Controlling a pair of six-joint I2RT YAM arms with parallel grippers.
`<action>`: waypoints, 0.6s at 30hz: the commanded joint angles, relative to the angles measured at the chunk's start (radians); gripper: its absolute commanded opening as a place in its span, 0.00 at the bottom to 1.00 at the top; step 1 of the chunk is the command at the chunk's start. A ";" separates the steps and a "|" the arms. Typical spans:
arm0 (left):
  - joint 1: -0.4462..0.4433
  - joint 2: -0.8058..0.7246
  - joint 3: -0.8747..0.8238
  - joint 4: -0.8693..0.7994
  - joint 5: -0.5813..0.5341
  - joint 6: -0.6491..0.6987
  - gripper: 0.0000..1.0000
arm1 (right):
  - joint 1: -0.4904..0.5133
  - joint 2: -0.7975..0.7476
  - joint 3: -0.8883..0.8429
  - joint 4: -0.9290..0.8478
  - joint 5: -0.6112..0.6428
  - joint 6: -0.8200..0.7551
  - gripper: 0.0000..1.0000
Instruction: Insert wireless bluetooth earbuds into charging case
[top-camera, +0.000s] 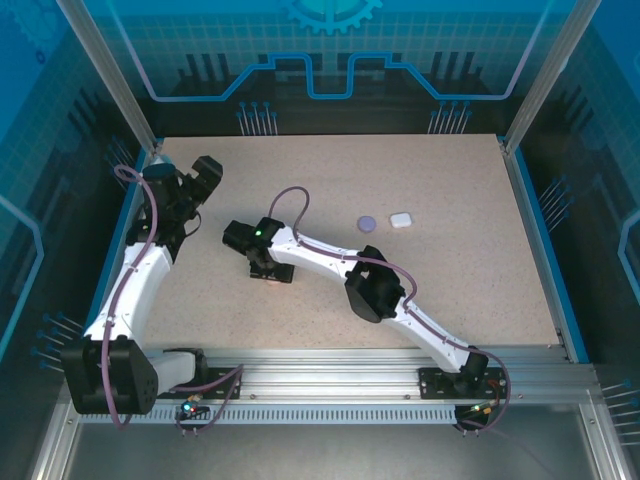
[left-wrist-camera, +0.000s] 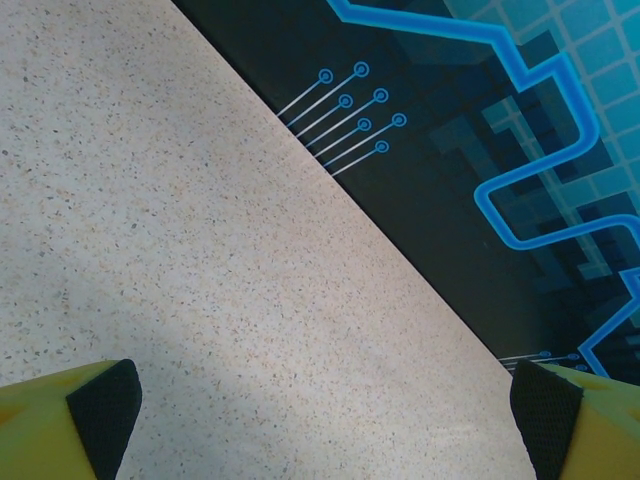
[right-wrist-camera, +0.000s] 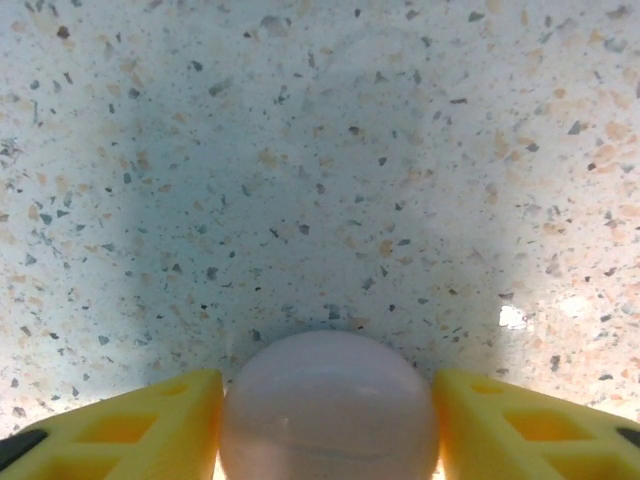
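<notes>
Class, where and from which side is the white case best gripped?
Probably from straight above, pinching its near and far edges: the white case lies flat and low on the table, and the purple case sits close on its left, leaving little room for a finger there.

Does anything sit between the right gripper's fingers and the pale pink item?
Nothing visible does. The pale pink item lies directly between the fingers of the right gripper, and both fingers appear to touch its sides.
</notes>
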 joint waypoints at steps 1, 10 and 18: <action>0.007 -0.013 -0.010 0.004 0.042 0.017 0.99 | 0.009 -0.038 -0.028 -0.010 0.032 -0.018 0.53; 0.006 0.009 0.024 0.019 0.206 0.067 0.99 | -0.025 -0.266 -0.309 0.116 0.109 -0.277 0.51; -0.073 0.030 0.052 -0.001 0.294 0.091 0.99 | -0.124 -0.498 -0.642 0.205 0.069 -0.485 0.52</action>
